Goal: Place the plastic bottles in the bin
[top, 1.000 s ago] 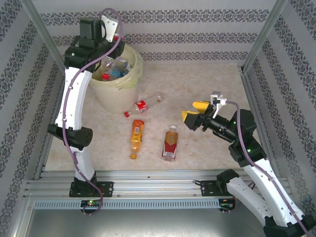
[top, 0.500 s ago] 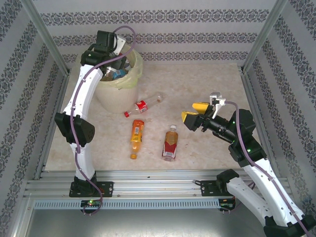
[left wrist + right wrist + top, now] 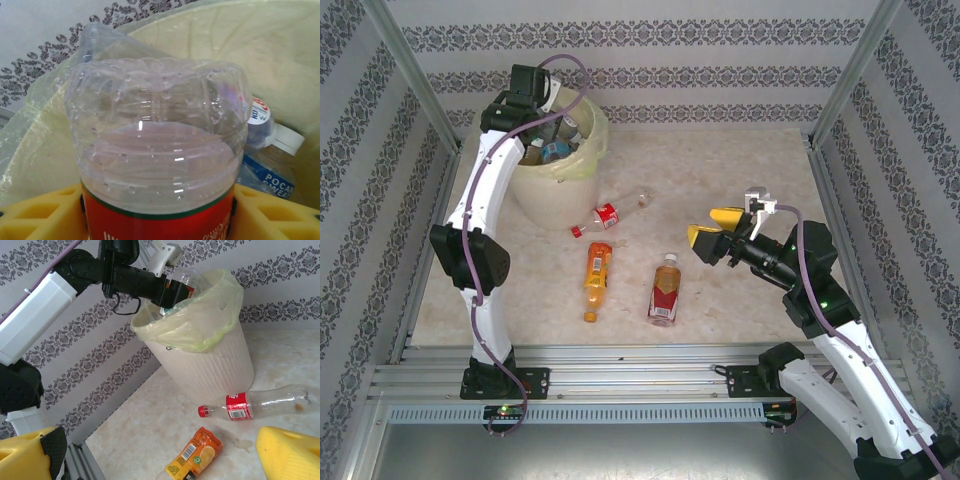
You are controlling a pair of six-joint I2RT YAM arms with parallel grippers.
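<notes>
Left gripper (image 3: pixel 159 222): positioned over the open mouth of the bin (image 3: pixel 538 200), a white bucket lined with a pale yellow bag, which stands at the far left of the table (image 3: pixel 750 160). Its yellow fingers (image 3: pixel 35 217) are closed against both sides of a clear bottle (image 3: pixel 157 150) at the red label. The bottle's base end projects beyond the fingertips, over the bag (droplets are visible on the inside of its wall). Deeper in the bin lies a blue-labelled bottle (image 3: pixel 267 177) with a white cap. Right gripper (image 3: pixel 702 226): suspended above the table at the right, jaws spread wide, nothing between them. Three bottles lie on their sides on the table: a red-capped bottle (image 3: pixel 610 213) just beside the bin's base, an orange bottle (image 3: pixel 597 278) nearer the arm bases, and an amber bottle (image 3: pixel 665 292) with a red label to the right of the orange one, not touching it.
</notes>
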